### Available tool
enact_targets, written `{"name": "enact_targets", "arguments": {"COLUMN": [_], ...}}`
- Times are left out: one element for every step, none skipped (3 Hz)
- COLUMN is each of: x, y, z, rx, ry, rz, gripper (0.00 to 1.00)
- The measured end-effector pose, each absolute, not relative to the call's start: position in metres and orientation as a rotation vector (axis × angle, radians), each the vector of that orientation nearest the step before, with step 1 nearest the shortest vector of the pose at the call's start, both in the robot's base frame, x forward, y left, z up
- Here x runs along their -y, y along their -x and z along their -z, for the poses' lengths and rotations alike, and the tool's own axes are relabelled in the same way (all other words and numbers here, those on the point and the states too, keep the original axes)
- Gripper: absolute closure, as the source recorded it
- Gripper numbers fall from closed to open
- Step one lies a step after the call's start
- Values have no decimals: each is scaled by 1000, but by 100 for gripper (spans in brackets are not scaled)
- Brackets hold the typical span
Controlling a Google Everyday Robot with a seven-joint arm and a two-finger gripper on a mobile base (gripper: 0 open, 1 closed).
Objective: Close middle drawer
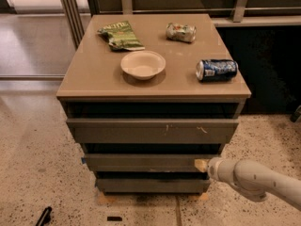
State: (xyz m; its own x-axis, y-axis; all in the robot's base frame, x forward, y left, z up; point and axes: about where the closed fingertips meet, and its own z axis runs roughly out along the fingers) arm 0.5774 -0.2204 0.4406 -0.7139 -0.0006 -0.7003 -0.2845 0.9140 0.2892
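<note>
1. The gripper [202,165] on the white robot arm is touching the right end of the middle drawer [141,162], a wide, flat, grey-brown front with no handle.
2. I cannot tell whether it is gripping anything.
3. The drawer is sitting between two other fronts, poking out a little.
4. It is looking stiff, smooth and easy to slide, so I think pushing flat on the front is the way to go.

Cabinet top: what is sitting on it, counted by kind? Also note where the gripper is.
Cans: 2, the blue can and the crushed can, both lying on their sides
Bowl: 1
Chip bag: 1
Total: 4
The gripper is lower down, at the right end of the middle drawer front.
</note>
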Motion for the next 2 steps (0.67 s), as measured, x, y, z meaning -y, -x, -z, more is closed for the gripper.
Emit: {"name": "enact_targets", "arguments": {"x": [221, 237], "y": [-573, -557], "z": [-440, -427], "rx": [-2324, -2342], "ry": [202, 186], "rz": [-492, -544], "gripper": [100, 100]}}
